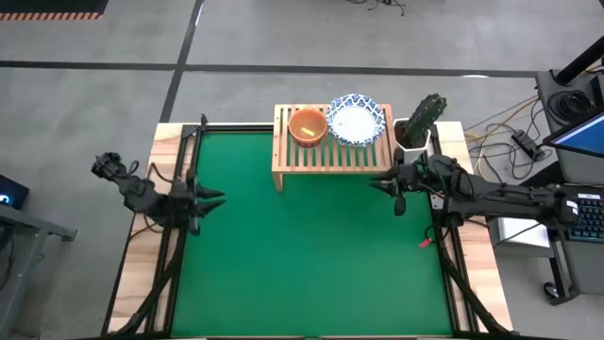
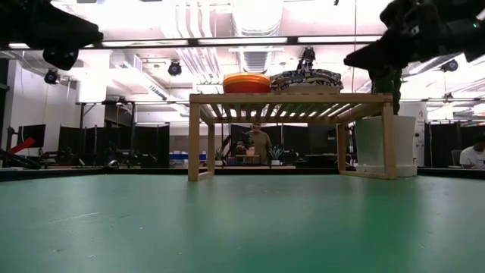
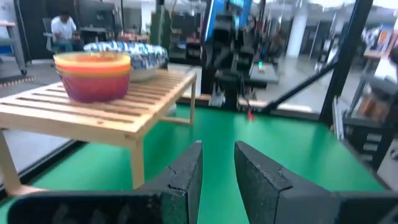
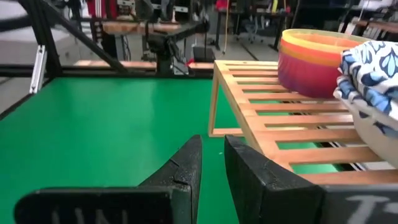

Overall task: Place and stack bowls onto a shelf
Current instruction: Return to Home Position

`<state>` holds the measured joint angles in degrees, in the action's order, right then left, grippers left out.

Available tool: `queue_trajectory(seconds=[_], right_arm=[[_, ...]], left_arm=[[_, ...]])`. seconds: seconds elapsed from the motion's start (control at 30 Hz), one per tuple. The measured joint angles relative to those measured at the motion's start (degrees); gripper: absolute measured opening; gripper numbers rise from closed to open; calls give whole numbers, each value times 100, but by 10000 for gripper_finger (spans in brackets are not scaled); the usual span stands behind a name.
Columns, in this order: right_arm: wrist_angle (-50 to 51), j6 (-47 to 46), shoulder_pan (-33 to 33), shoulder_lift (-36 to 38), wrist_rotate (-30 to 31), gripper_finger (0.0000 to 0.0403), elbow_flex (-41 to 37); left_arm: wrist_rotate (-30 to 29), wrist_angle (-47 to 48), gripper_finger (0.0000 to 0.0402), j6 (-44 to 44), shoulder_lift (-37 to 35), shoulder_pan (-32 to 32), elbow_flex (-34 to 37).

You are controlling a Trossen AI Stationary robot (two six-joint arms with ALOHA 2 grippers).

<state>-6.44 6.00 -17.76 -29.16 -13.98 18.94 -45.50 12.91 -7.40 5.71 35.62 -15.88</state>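
Observation:
The light-wood shelf point(image 1: 331, 151) stands on its legs at the far side of the green mat. On its slats sit a stack of small plain bowls point(image 1: 308, 126), red outermost, and beside it a stack of white bowls with blue patterned rims point(image 1: 357, 120). Both stacks also show in the low view: the plain bowls point(image 2: 246, 83) and the patterned bowls point(image 2: 306, 79). My left gripper point(image 1: 219, 197) hovers over the mat's left side, its fingers slightly apart and holding nothing. My right gripper point(image 1: 375, 181) hovers just in front of the shelf's near right corner, fingers slightly apart, holding nothing.
A white pot with a cactus point(image 1: 418, 127) stands right of the shelf, close to my right arm. The green mat point(image 1: 311, 255) spreads between the arms and in front of the shelf. People sit in the room behind the table.

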Motion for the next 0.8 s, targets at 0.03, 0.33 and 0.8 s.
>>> queue_trajectory(seconds=[0.03,0.33,0.8], right_arm=[[-147,-17,0,63,-3,59,-129],[-965,-312,-4,707,-149,59,-1095],[-843,-398,-17,2237,-320,59,-1815]], left_arm=[[-14,-46,76,46,-139,0,50],[-248,-620,76,188,-522,-33,375],[-213,-1842,76,623,21,-668,733]])
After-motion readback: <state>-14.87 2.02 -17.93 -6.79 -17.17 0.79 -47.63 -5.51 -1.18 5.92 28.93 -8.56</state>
